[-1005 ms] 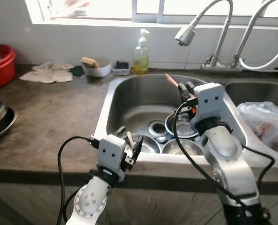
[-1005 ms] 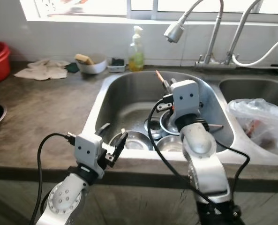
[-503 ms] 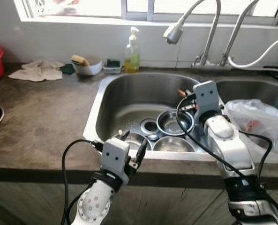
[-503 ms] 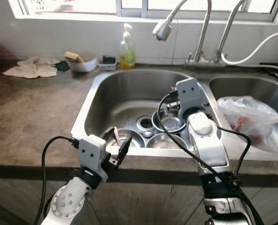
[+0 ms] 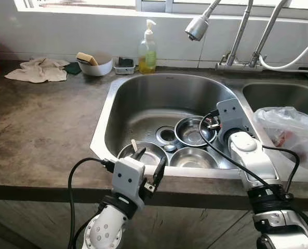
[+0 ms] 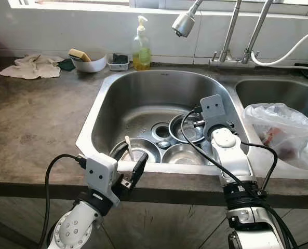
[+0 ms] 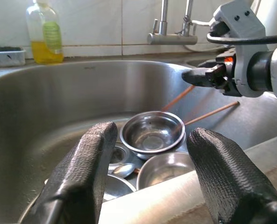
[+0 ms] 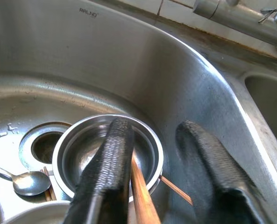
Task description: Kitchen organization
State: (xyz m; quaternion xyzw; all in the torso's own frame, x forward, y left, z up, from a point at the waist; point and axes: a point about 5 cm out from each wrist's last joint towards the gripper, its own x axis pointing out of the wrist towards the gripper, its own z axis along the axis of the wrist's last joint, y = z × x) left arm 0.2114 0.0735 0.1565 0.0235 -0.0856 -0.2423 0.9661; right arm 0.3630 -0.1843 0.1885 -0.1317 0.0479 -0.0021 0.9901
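My right end effector hangs over the round steel bowl in the steel sink, fingers parted, with thin wooden chopsticks seemingly resting against one finger. Next I must release them cleanly. My left end effector waits open at the sink's front edge.

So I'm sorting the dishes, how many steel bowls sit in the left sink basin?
3: one bowl beside the drain toward the right gripper, one at the front wall, one front-left holding a utensil. Others may hide below the rim.
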